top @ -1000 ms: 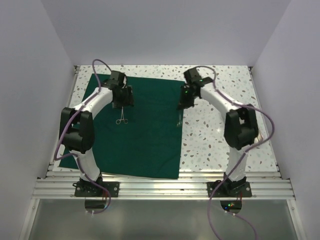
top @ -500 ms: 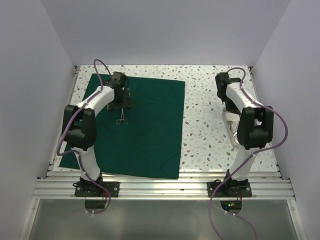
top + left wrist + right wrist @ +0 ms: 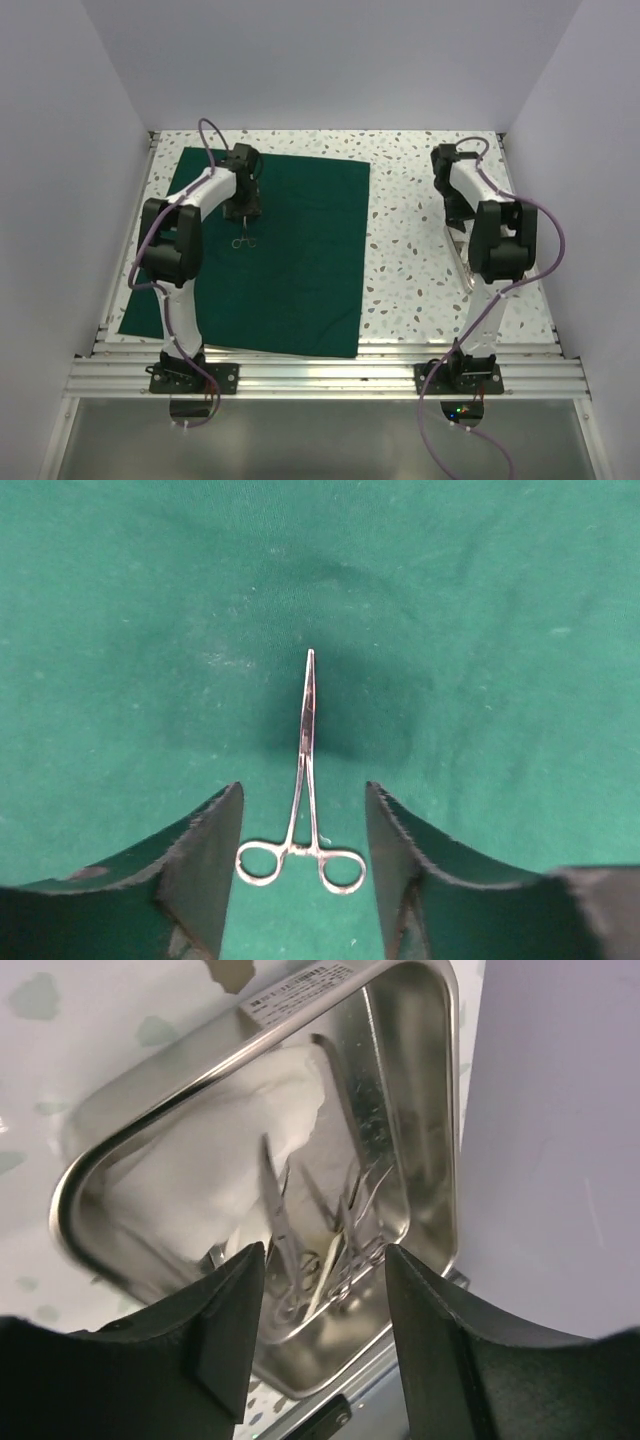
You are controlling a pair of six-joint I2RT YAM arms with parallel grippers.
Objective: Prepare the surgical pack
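Note:
The surgical pack (image 3: 300, 270) is a dark green cloth spread flat over the left half of the table. Steel forceps (image 3: 242, 240) lie on it near the back left. My left gripper (image 3: 244, 212) hovers just above them, open. In the left wrist view the forceps (image 3: 305, 780) lie on the cloth (image 3: 480, 630) with their rings between the spread fingers of the left gripper (image 3: 303, 792), untouched. My right gripper (image 3: 456, 218) hangs open over the steel tray (image 3: 464, 268) at the right edge, and the right gripper (image 3: 323, 1252) holds nothing.
The steel tray (image 3: 120, 1130) holds white gauze (image 3: 200, 1160) and several metal instruments (image 3: 340, 1240). It sits close to the right wall (image 3: 560, 1160) and the table's aluminium rail. Speckled tabletop (image 3: 410, 230) lies between cloth and tray.
My right arm swung from the cloth's right edge over to the tray, and its jaws went from shut to open. The left gripper stayed above the forceps while its elbow shifted right.

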